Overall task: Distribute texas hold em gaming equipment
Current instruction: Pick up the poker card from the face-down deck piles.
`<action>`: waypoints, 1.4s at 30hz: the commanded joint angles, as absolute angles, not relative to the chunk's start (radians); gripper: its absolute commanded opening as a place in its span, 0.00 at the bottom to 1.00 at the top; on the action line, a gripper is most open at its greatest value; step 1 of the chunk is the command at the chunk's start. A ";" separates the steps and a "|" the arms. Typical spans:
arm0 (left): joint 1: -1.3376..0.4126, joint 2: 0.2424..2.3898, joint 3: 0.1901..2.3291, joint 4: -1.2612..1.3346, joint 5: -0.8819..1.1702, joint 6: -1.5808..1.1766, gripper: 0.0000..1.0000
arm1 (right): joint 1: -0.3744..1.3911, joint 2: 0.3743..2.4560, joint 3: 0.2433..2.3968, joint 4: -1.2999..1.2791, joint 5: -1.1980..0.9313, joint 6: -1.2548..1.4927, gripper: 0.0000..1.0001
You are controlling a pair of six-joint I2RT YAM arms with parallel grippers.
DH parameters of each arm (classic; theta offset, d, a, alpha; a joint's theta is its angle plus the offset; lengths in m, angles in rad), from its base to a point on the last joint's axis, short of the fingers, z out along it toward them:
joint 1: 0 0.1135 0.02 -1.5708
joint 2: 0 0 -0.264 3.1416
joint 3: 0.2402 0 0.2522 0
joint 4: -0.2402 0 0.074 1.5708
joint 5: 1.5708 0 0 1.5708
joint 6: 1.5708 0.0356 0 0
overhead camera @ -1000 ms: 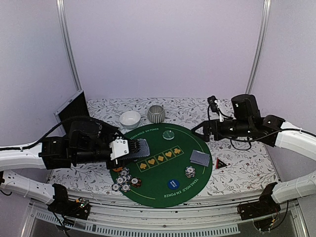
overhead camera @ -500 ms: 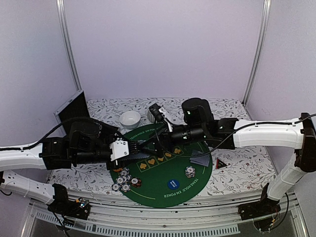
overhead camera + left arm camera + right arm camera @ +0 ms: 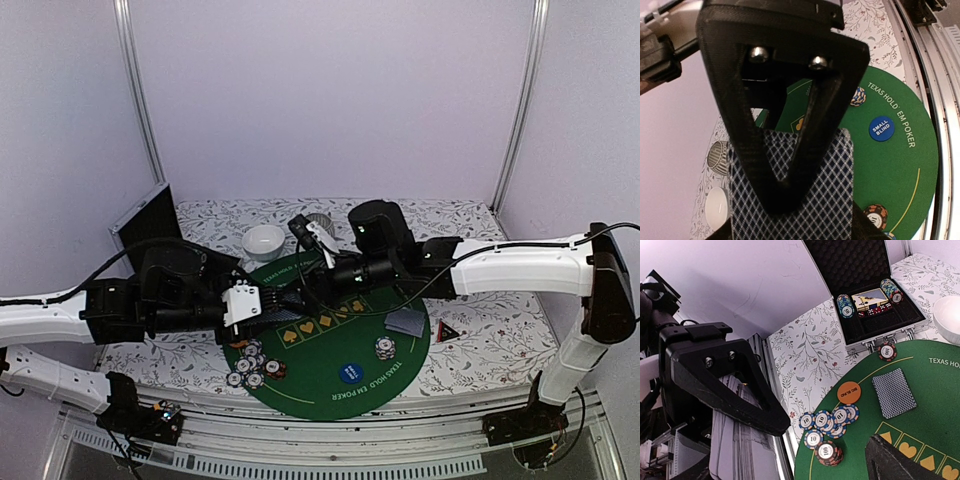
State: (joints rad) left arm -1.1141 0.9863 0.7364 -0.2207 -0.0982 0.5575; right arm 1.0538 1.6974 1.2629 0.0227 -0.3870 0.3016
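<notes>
My left gripper [image 3: 272, 299] is shut on a deck of grey-blue diamond-backed cards [image 3: 822, 200], held above the left side of the mat. My right gripper [image 3: 303, 288] has reached across to that deck. Its jaws stand wide open in the right wrist view [image 3: 830, 440], with the deck's edge [image 3: 737, 450] between the fingers. On the mat lie loose striped chips [image 3: 832, 420], an orange disc [image 3: 848, 392], a small pile of cards [image 3: 894, 392], a blue disc [image 3: 349, 373], a chip stack [image 3: 385, 347] and more cards [image 3: 405, 321]. A red-black triangle [image 3: 447, 330] lies off the mat.
The round green mat [image 3: 320, 385] covers the table's middle. A white bowl [image 3: 263, 241] and a striped bowl [image 3: 718, 156] stand behind it. An open case [image 3: 875, 305] holding chips sits at the far left. My right arm stretches across the mat.
My right arm swung from the right side across the mat to the deck held by my left gripper. The left arm and the deck stayed put.
</notes>
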 commanded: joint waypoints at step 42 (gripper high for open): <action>-1.092 0.981 0.724 -0.173 -0.114 0.577 0.50 | 1.055 1.548 1.231 -0.153 -0.314 0.284 0.32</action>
State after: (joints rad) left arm -1.1065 0.9817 0.7280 -0.2062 -0.1242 0.5720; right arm 1.0637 1.5902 1.2427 -0.1238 -0.3500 0.2913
